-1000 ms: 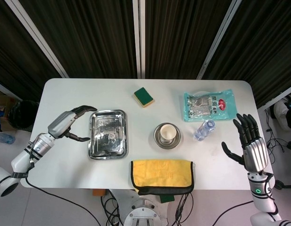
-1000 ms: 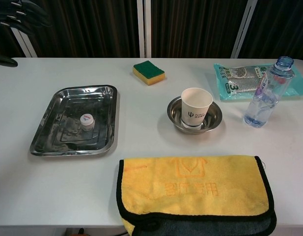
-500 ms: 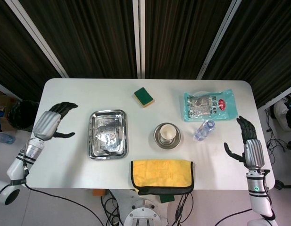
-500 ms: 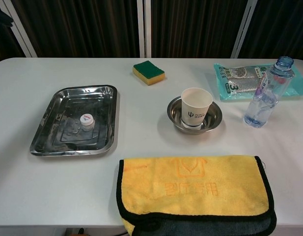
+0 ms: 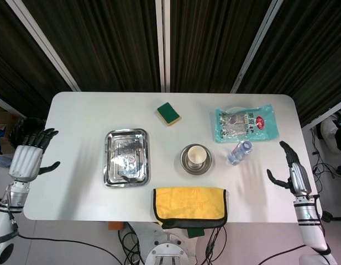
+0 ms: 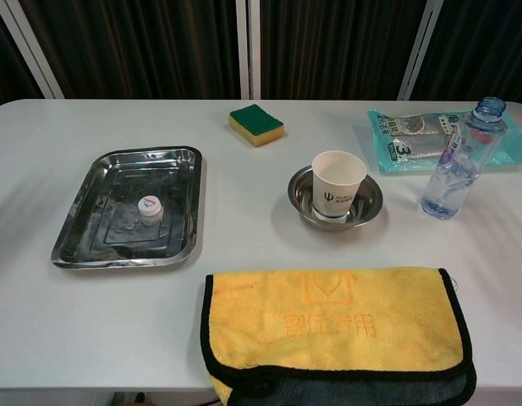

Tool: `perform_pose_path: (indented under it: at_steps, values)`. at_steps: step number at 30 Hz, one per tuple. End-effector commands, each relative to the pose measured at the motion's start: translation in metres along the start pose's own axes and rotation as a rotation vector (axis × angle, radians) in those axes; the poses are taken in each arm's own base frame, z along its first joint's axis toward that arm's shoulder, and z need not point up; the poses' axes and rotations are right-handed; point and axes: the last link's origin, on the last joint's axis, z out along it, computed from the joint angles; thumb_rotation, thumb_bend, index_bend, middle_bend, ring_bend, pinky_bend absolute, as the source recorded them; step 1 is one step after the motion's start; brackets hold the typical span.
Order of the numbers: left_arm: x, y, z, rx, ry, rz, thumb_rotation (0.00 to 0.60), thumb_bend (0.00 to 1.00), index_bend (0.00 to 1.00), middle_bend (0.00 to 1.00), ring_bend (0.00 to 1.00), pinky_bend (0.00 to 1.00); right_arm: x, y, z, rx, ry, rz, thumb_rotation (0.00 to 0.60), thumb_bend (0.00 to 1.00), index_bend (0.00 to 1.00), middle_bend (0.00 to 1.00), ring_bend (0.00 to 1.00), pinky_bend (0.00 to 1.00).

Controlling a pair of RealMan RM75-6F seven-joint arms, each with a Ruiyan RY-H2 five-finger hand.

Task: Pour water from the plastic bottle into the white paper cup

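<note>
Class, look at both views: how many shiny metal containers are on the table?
2. A rectangular metal tray lies on the left, with a bottle cap in it. A round metal bowl sits right of centre, holding the white paper cup. Nothing seems hidden.

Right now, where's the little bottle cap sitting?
In the chest view the bottle cap lies inside the steel tray on the table's left side, well away from the open plastic bottle standing on the right.
</note>
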Motion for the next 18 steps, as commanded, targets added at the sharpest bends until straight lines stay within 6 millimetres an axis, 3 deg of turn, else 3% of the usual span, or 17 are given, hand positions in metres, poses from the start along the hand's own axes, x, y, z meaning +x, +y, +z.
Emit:
perform_pose_path:
  at_steps: [1,8,18]
  values:
    - [-0.004,-0.005,-0.013,0.017,-0.004,0.038,0.600,0.09,0.17,0.17,0.11,0.16,0.001,0.007,0.010,0.006,-0.026,0.016,0.600,0.29,0.00,0.00,0.00,0.00]
    - [-0.011,-0.010,-0.038,0.047,-0.010,0.059,0.600,0.09,0.17,0.17,0.11,0.16,-0.007,0.015,0.031,-0.001,-0.112,0.094,0.600,0.21,0.00,0.00,0.00,0.00]
    - [-0.007,-0.004,-0.045,0.027,0.042,0.046,0.600,0.09,0.17,0.17,0.11,0.16,-0.025,0.021,0.050,-0.017,-0.191,0.110,0.600,0.21,0.00,0.00,0.00,0.00]
